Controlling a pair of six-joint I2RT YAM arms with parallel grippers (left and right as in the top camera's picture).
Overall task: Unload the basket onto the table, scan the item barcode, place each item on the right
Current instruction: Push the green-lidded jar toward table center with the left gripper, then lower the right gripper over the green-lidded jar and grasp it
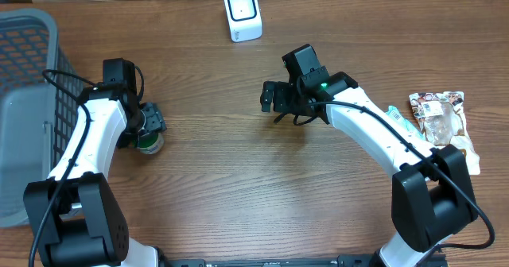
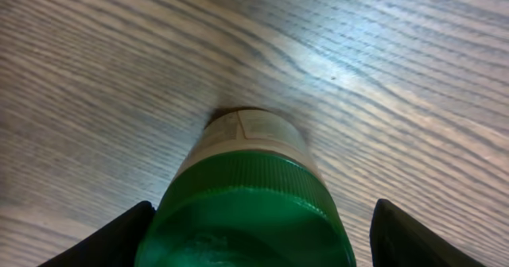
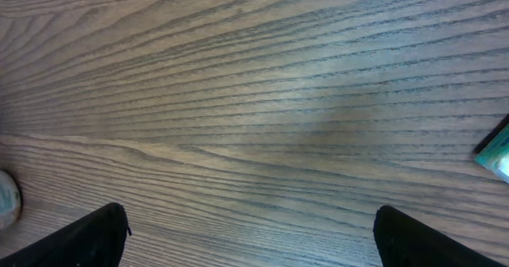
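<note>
Since the barcode must face the white box-shaped scanner (image 1: 242, 13), the left gripper (image 1: 149, 130) straddles the green-capped plastic bottle (image 2: 248, 211) standing on the wooden table (image 1: 238, 187), jaws spread, not yet pinching; the right gripper (image 3: 250, 235) hangs wide open, empty

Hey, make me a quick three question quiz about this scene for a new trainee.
1. True or false: the right gripper is open and empty.
2. What is between the left gripper fingers? A bottle with a green cap, B mug, C spoon.
3. Fill in: the grey ___ sits at the table left edge.
Key: 1 true; 2 A; 3 basket.
</note>
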